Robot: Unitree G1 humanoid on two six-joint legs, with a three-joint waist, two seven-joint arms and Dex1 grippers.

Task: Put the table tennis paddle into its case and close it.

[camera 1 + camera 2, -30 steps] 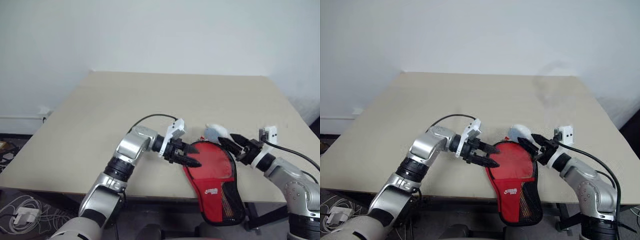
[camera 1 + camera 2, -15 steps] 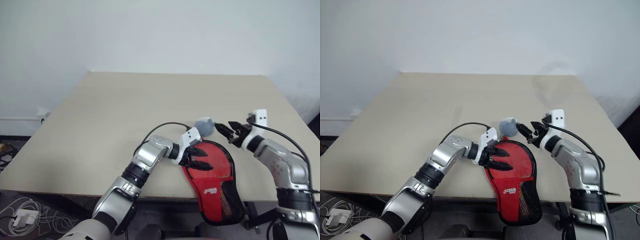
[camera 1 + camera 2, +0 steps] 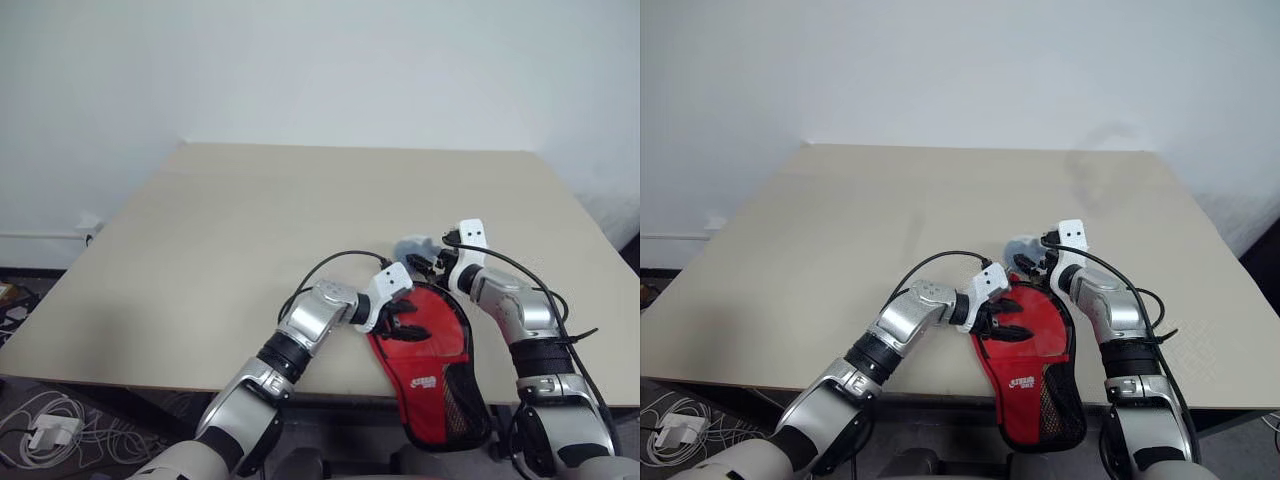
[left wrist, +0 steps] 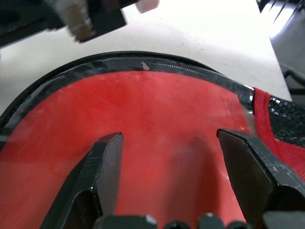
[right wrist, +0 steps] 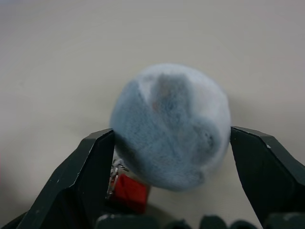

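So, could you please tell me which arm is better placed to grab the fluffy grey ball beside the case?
Right. The right tool is open and straddles the fluffy grey ball, while the left tool hangs open over the case, away from the ball.

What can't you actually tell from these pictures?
Whether a paddle is inside: in the head views, the red paddle-shaped fabric case hides its own inside.
White logo on it: too small to read.
Whether the right fingers grip the grey fuzzy ball: the wrist view leaves contact unclear.
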